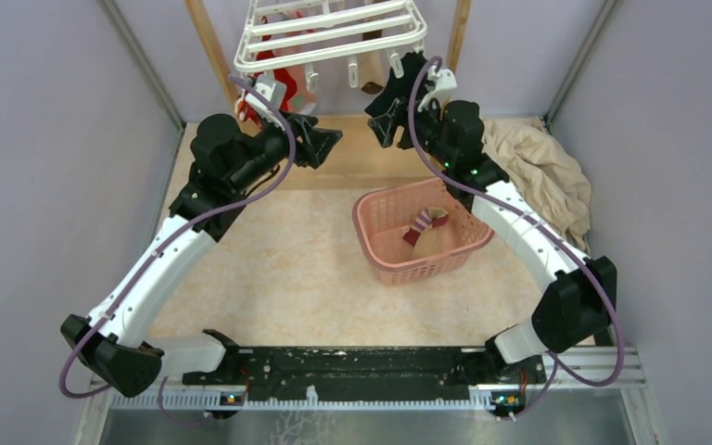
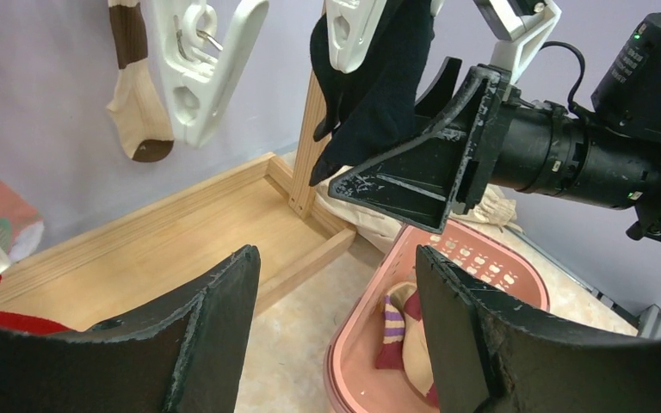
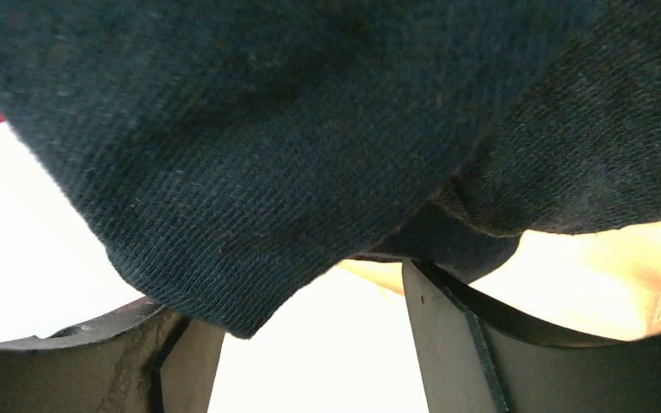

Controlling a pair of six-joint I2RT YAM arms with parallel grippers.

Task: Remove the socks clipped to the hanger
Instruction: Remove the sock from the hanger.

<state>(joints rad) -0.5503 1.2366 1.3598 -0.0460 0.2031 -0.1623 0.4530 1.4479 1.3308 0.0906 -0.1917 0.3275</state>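
Both arms reach to the far edge of the table, under the hanger (image 1: 329,32), whose white bars hang between two wooden posts (image 1: 209,51). My left gripper (image 2: 336,292) stands wide apart and holds nothing, with open room ahead of it over the wooden base frame (image 2: 181,224). My right gripper (image 3: 310,344) is spread just as wide, one finger to each side of the lower end of the black sock (image 2: 379,77), which is clipped overhead; whether a pad touches the cloth I cannot tell. A red sock (image 1: 283,83) hangs at the hanger's left end, close to my left wrist. A brown-and-beige sock (image 2: 138,95) hangs beside a bare clip (image 2: 198,64). The pink basket (image 1: 371,232) sits on the pale table (image 1: 278,278) nearer the right arm and holds a striped sock (image 1: 424,222). A beige cloth (image 1: 538,171) lies heaped against the right wall. Lavender walls close in three sides.
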